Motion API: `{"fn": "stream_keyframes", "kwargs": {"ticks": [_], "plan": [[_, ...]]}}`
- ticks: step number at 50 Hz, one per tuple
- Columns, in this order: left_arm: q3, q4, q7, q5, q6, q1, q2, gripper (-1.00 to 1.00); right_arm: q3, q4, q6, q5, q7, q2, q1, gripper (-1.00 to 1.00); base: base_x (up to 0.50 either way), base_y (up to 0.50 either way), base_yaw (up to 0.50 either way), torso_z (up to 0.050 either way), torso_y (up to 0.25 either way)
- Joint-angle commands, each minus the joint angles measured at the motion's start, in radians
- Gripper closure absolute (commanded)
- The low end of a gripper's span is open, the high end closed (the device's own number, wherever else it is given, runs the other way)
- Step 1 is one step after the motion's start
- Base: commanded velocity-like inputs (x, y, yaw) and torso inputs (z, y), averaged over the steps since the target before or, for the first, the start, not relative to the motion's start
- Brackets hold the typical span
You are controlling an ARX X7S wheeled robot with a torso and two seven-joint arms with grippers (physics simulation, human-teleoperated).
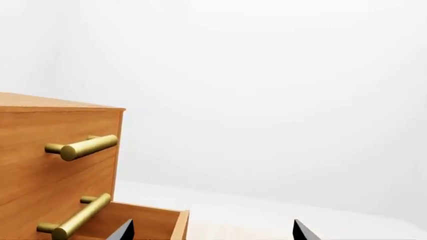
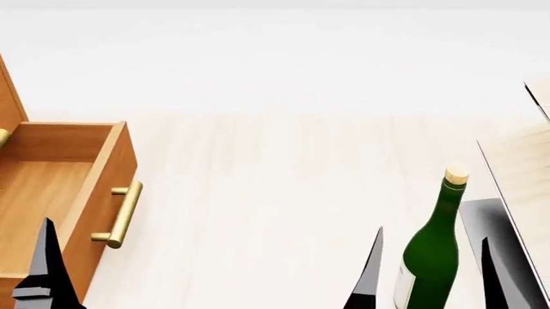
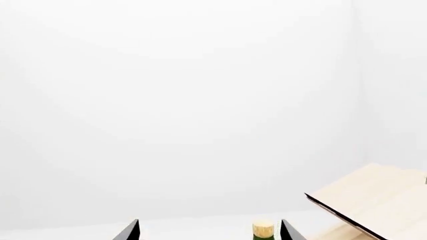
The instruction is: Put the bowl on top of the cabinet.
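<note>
The bowl is out of view in every frame. The orange-brown cabinet (image 1: 40, 170) with brass bar handles (image 1: 83, 147) stands at the left, and its lower drawer (image 2: 82, 187) is pulled out and looks empty. My left gripper (image 1: 213, 233) is open beside that drawer, with nothing between its fingers; one dark finger (image 2: 47, 270) shows over the drawer in the head view. My right gripper (image 3: 210, 233) is open too. The corked top of a green bottle (image 3: 263, 230) shows between its fingers, close to one of them.
The green bottle (image 2: 429, 257) stands upright on the pale table (image 2: 275, 193) at the front right, between the right fingers (image 2: 371, 270) in the head view. A pale slanted wooden rack (image 2: 524, 174) on a dark base sits at the right edge.
</note>
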Motion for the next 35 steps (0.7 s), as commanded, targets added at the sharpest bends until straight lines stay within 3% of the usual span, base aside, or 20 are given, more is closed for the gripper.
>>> {"fn": "stream_keyframes", "kwargs": {"ticks": [1, 8, 18, 35], "plan": [[0.007, 0.001, -0.003, -0.006, 0.0, 0.0, -0.01, -1.0, 0.007, 0.002, -0.032, 0.011, 0.007, 0.003, -0.005, -1.0, 0.0, 0.0, 0.0, 0.05, 0.0], [-0.001, 0.0, -0.008, -0.037, -0.015, -0.006, -0.011, -1.0, 0.011, 0.005, -0.043, 0.019, 0.012, 0.004, -0.004, -1.0, 0.0, 0.0, 0.0, 0.05, 0.0], [-0.003, -0.007, -0.005, -0.072, -0.017, -0.011, -0.017, -1.0, 0.008, 0.005, -0.051, 0.023, 0.015, 0.011, -0.006, -1.0, 0.0, 0.0, 0.0, 0.0, 0.0], [0.01, -0.02, -0.019, -0.074, -0.01, -0.006, -0.033, -1.0, -0.009, 0.007, -0.069, 0.009, 0.022, 0.02, -0.014, -1.0, 0.0, 0.0, 0.0, 0.0, -0.244]]}}
